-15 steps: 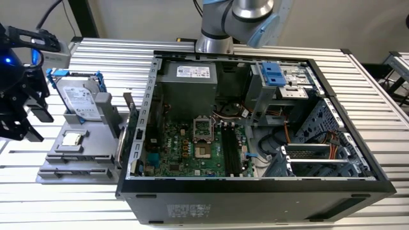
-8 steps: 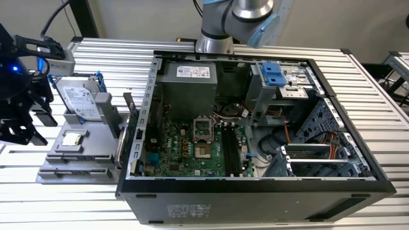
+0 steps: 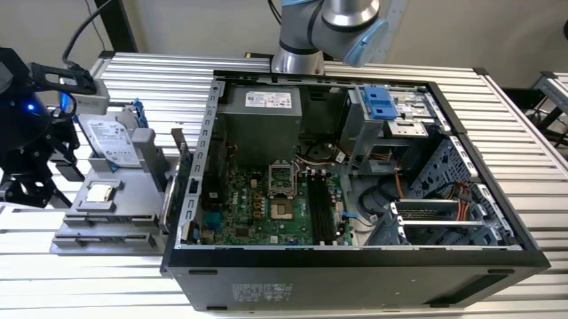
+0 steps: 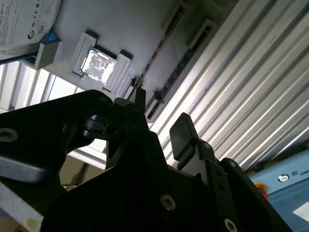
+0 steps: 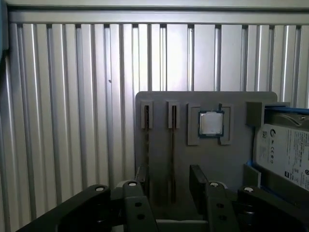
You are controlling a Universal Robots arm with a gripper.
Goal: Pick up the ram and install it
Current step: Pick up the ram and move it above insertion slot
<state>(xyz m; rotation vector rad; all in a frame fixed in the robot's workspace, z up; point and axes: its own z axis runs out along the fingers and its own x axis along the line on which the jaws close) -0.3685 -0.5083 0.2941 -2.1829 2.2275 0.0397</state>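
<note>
Hovering over tray (image 3: 111, 232) at exterior view's left; hand (image 5: 169, 181) apart, ram (image 5: 173, 145) lined between fingers (image 5: 198, 180). Risk: off-centre closing could knock ram, tilting it in slot.

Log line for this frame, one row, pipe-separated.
phase: pre-grasp | gripper: open, a finger on each side of ram | ram: on edge in gray tray slot, not lifted | install: not done

I see my black tool (image 5: 168, 171), a grey holder (image 5: 231, 159), the silver ribbed desk (image 5: 72, 121), and a green motherboard (image 3: 257, 203) in a black case (image 3: 355, 279).
</note>
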